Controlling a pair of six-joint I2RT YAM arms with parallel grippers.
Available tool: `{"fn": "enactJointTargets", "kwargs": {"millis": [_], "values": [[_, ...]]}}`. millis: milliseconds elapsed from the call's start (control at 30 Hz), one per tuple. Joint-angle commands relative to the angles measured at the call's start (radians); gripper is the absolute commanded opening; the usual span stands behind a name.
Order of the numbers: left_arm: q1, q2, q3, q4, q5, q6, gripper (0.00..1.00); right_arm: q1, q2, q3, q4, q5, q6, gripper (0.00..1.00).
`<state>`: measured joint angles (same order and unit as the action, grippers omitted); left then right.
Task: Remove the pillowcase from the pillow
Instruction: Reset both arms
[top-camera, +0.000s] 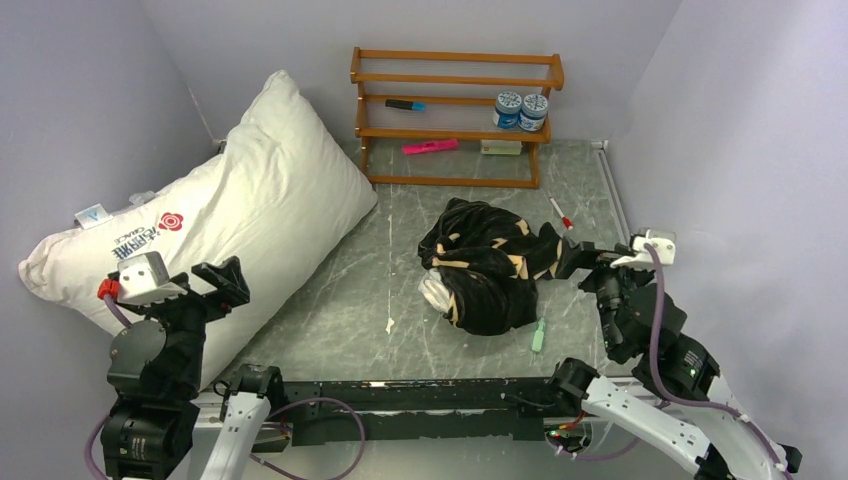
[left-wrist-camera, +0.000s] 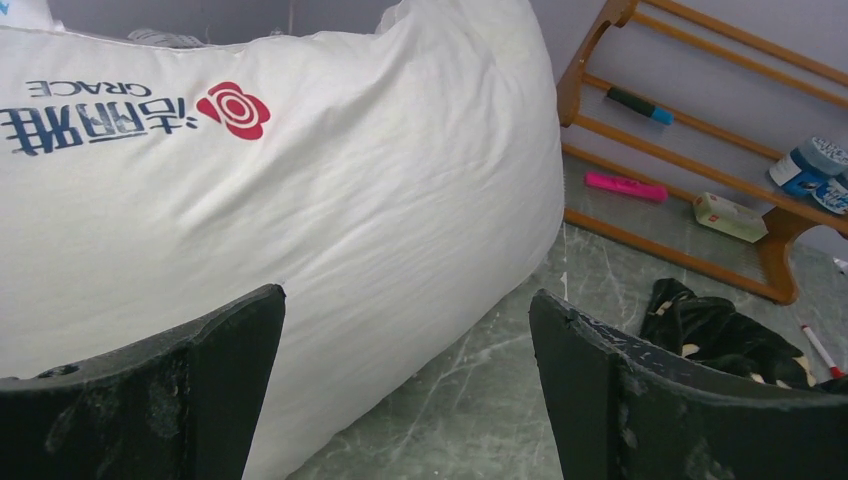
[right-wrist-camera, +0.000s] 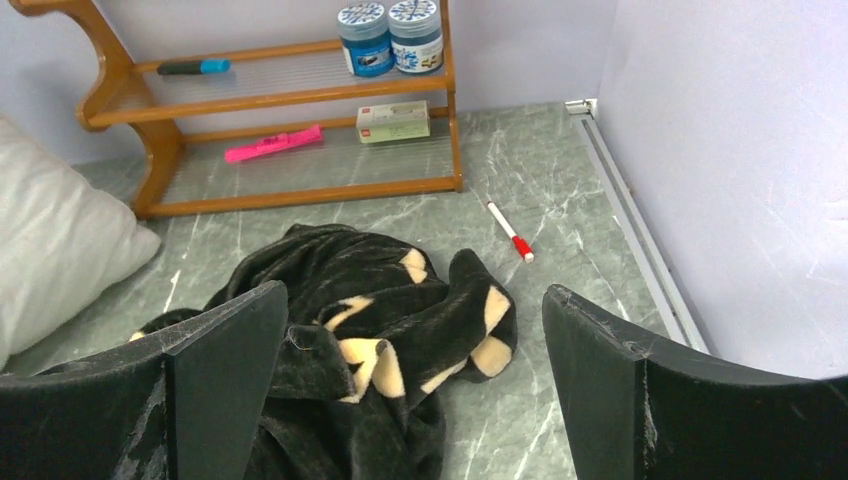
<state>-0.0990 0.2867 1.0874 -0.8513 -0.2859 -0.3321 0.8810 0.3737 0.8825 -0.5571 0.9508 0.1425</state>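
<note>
The pillow (left-wrist-camera: 350, 190) is printed "GRACE" beside what seem Chinese characters.

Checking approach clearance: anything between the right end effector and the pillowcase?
Nothing visible. The right end effector, open, is still well above and away from the crumpled pillowcase. The marker and the small green item lie off to the sides, outside the path.

Plush black pillowcase (top-camera: 488, 268), smooth white cloth pillow (top-camera: 235, 215), varnished wooden rack (top-camera: 455, 112), marbled matt table (top-camera: 350, 310).
</note>
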Motion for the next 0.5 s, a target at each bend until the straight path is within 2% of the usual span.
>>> {"fn": "enactJointTargets", "kwargs": {"millis": [0,267,467], "values": [[-0.003,-0.045,-0.015,-0.011,-0.027,0.030,0.96,0.000,-0.046,-0.008,0.017,0.033,0.024,1.00],[-0.008,-0.133,-0.080,0.011,-0.048,-0.067,0.97,-0.001,-0.099,-0.062,0.077,0.045,0.010,1.00],[-0.025,-0.160,-0.100,0.015,-0.059,-0.100,0.96,0.000,-0.078,-0.092,0.091,0.018,0.013,1.00]]}}
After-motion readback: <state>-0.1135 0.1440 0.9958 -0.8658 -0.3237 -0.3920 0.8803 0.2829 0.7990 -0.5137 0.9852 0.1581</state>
